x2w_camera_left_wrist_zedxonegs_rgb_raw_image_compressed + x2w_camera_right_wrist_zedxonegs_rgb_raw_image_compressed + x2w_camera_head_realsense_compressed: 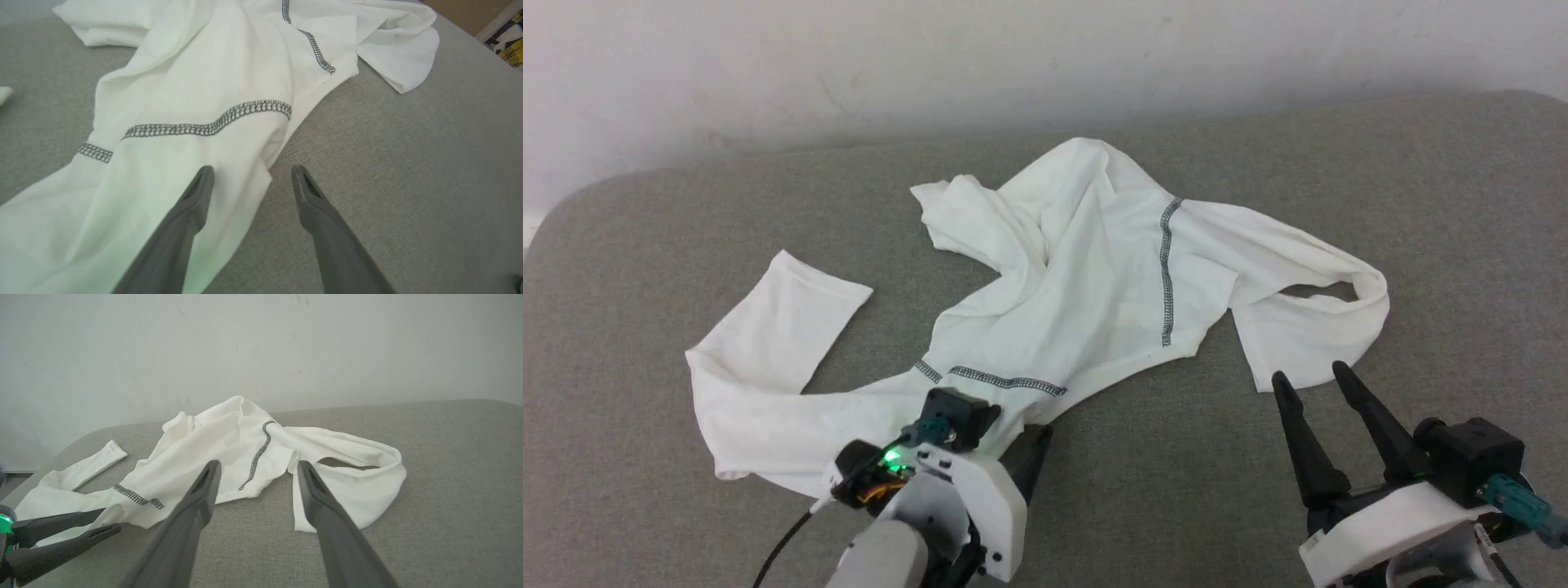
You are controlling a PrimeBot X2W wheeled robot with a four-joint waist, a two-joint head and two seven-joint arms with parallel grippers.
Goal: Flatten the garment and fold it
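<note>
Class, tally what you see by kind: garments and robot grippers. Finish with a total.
Garment: 1
Grippers: 2, the left gripper and the right gripper
Total: 3

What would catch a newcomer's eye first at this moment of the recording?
The white garment, crumpled and twisted with its sleeves flung out, sprawls across the middle of the grey padded surface, and its dark zigzag stitching stands out. Nearer the robot, the left tool hangs open astride the garment's near edge. The right tool stands open close by the sleeve at the right.
</note>
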